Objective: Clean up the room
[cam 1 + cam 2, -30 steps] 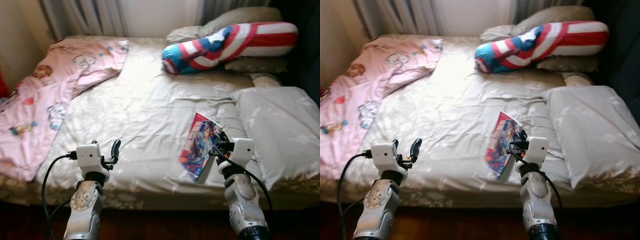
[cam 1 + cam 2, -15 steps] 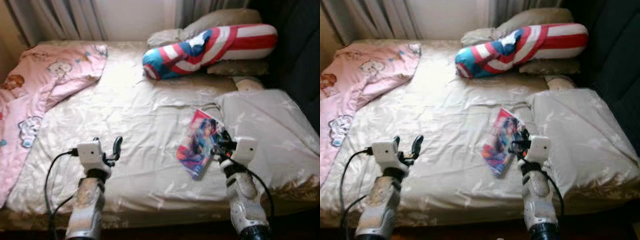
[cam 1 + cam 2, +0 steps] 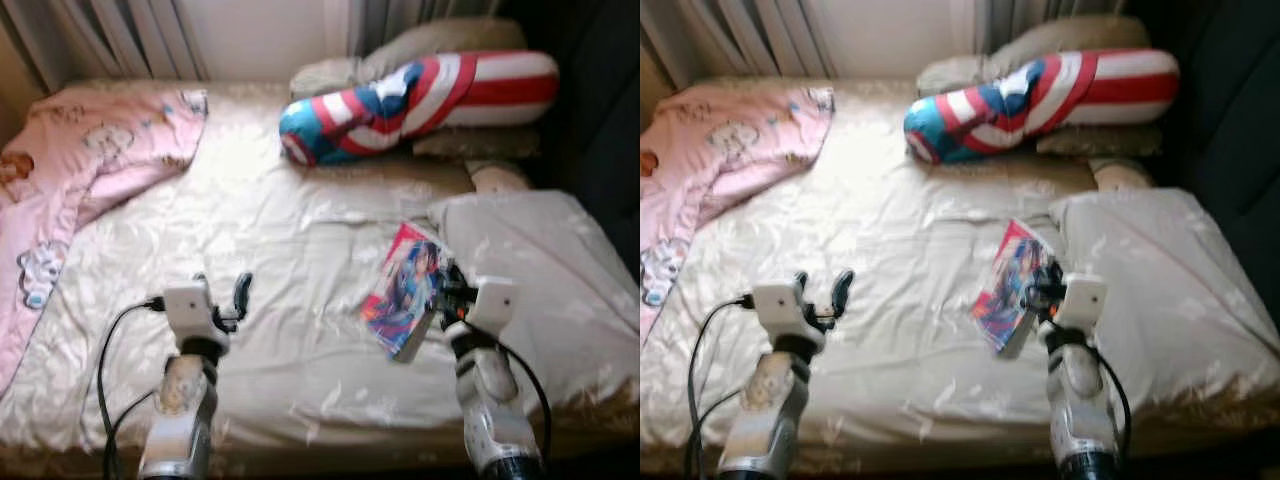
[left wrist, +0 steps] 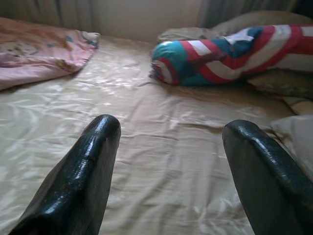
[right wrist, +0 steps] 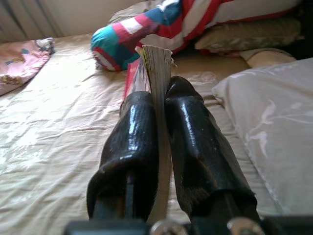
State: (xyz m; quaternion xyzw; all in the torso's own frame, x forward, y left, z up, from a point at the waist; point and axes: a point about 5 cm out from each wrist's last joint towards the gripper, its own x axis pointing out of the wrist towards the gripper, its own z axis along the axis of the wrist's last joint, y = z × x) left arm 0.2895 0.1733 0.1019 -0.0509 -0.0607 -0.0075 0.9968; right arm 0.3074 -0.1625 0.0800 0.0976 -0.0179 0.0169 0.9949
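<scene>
The pink blanket (image 3: 70, 170) runs off the picture's left edge, and the book (image 3: 405, 290) cover is too blurred to read any title.

grey curtains (image 3: 140, 35), cream wall (image 3: 260, 35)

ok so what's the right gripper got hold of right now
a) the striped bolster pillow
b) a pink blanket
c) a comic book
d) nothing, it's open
c: the right gripper has its jaws shut on the edge of the comic book, holding it up over the bed, while the left gripper is open and empty.
</scene>
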